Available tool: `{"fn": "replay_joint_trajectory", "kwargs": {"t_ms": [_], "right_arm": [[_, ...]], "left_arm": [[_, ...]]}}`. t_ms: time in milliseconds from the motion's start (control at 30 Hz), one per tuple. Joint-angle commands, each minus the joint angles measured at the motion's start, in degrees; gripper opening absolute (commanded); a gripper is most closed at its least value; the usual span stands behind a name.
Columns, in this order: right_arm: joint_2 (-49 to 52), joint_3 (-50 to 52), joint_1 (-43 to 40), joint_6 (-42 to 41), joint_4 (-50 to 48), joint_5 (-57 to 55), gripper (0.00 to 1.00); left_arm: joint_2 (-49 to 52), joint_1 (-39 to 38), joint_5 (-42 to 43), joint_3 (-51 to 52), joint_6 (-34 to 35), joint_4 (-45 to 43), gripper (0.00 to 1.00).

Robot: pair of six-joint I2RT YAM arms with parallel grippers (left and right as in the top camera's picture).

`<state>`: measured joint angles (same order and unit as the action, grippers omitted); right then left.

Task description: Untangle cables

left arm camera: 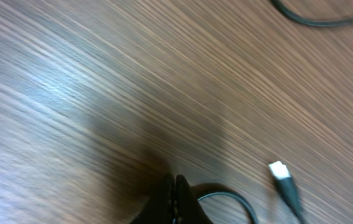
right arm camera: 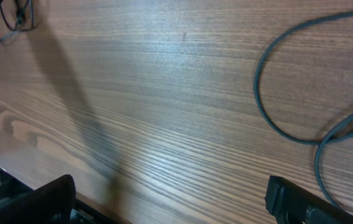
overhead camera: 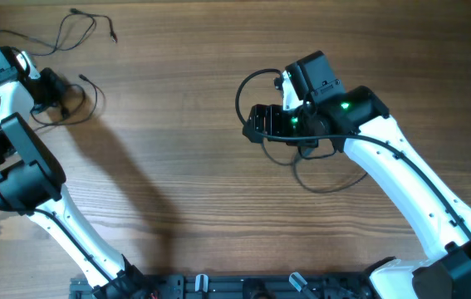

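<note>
The cables are thin black strands at the table's far left. One loose strand (overhead camera: 76,25) lies near the top edge, and a loop (overhead camera: 90,101) curls beside my left gripper (overhead camera: 59,93). In the left wrist view the left gripper (left arm camera: 175,191) is shut, and a thin cable (left arm camera: 229,194) arcs out from its tips. A white-tipped plug end (left arm camera: 280,171) lies just to the right, and another strand (left arm camera: 316,22) crosses the top. My right gripper (overhead camera: 254,124) hovers mid-table, wide open (right arm camera: 171,200) over bare wood and holding nothing.
A thicker dark cable (right arm camera: 264,93) (overhead camera: 242,98) loops on the wood beside the right gripper and curls around and under the right arm. The table's edge (right arm camera: 20,163) and the arm mounts (overhead camera: 218,286) lie along the near side.
</note>
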<state>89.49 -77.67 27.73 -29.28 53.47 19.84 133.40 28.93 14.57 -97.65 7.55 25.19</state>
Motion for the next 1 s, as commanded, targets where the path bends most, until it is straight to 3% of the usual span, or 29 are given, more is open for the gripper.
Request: {"fn": "replay_joint_trajectory", "kwargs": {"t_ms": [0, 333, 567, 667, 700, 867, 967], "right_arm": [[1.1, 0.4, 0.5, 0.8, 0.7, -0.5, 1.0], [1.1, 0.4, 0.5, 0.8, 1.2, -0.5, 1.0], [1.1, 0.4, 0.4, 0.7, 1.0, -0.5, 1.0], [1.1, 0.4, 0.4, 0.7, 0.6, -0.5, 1.0], [1.0, 0.4, 0.4, 0.7, 0.2, -0.6, 1.0], [1.1, 0.4, 0.4, 0.7, -0.3, -0.7, 1.0], [1.0, 0.4, 0.4, 0.8, -0.2, -0.8, 1.0]], "left_arm": [[1.4, -0.7, 8.0, 1.0, -1.2, 2.6, 0.04], [-0.1, -0.5, 8.0, 0.8, -1.1, 3.8, 0.04], [-10.0, -0.5, 12.5, 0.5, 0.6, 3.8, 0.07], [-16.2, -0.5, 15.7, 0.5, 9.5, 4.3, 0.6], [-18.1, -0.5, 17.7, 0.5, 11.5, 4.9, 1.0], [-25.1, -1.1, 34.8, 0.5, 15.8, 12.4, 1.0], [-25.4, -2.8, 38.9, 0.5, 15.2, 21.9, 1.0]]}}
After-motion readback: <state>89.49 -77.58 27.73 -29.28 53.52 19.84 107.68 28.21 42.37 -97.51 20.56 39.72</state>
